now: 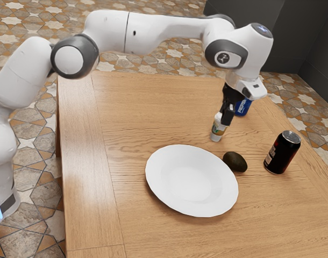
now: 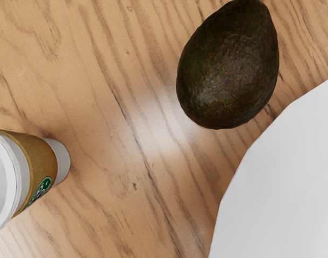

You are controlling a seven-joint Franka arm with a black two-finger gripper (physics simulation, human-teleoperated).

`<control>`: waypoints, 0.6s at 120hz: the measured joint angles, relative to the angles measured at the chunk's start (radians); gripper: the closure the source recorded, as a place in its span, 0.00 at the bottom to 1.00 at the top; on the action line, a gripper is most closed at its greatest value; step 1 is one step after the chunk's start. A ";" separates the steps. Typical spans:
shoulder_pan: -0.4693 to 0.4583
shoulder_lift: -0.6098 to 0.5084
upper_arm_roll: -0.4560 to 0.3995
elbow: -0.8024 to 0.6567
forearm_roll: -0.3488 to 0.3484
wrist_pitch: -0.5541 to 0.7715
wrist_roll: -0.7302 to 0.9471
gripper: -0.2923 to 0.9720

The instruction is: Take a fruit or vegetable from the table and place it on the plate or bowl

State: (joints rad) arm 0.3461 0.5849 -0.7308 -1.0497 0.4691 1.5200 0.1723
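The gripper [image 1: 227, 115] hangs over the table [image 1: 126, 134] above a small coffee cup [image 1: 219, 130] [image 2: 24, 177]; whether it is released or clenched cannot be told. The avocado [image 1: 235, 161] [image 2: 228, 64] lies on the wood just beside the white plate [image 1: 191, 180] [image 2: 293, 188], toward the table edge on the exterior view's right. 1 black can [image 1: 282, 152] stands nearer that edge, and 1 blue can [image 1: 242, 106] stands behind the gripper.
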 joint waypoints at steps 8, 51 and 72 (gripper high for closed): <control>-0.011 0.051 -0.040 0.040 0.044 0.001 0.002 0.23; -0.041 0.199 -0.154 0.070 0.173 0.089 0.011 0.23; -0.048 0.214 -0.158 0.068 0.191 0.131 -0.058 0.23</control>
State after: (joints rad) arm 0.2981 0.7985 -0.8891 -0.9812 0.6600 1.6512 0.1142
